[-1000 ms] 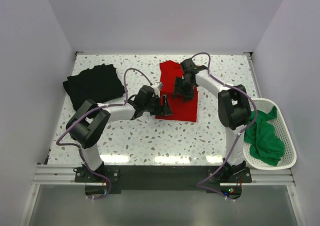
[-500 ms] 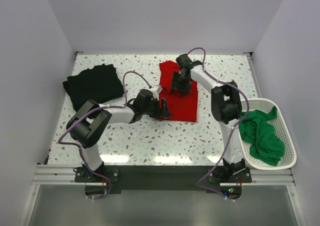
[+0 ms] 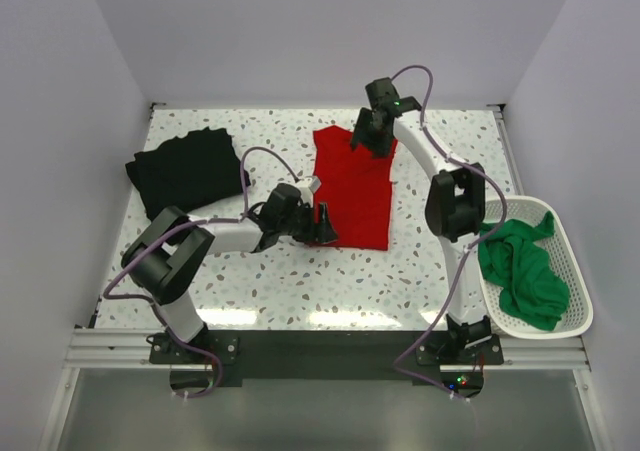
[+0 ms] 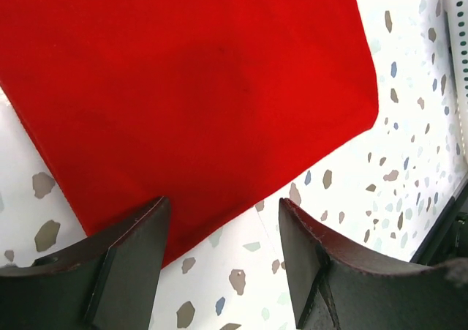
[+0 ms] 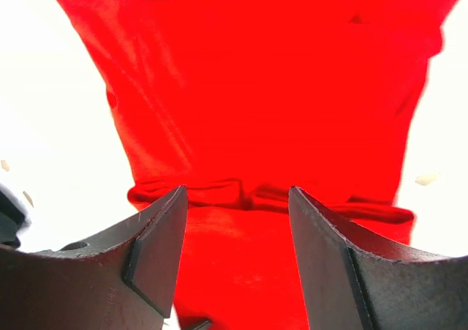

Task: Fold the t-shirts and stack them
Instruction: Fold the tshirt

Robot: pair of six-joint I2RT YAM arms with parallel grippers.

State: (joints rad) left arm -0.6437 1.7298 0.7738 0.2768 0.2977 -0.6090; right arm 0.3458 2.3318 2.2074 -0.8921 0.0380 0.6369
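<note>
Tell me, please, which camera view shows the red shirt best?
The top external view: nearly the whole red shirt is in frame, with its outline. The left wrist shows only the near end; the right wrist shows a close, glaring patch with a fold.

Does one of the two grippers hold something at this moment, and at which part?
Nothing is held. The left gripper stands open at the near left edge of the red t-shirt, and the right gripper is open above its far end.
</note>
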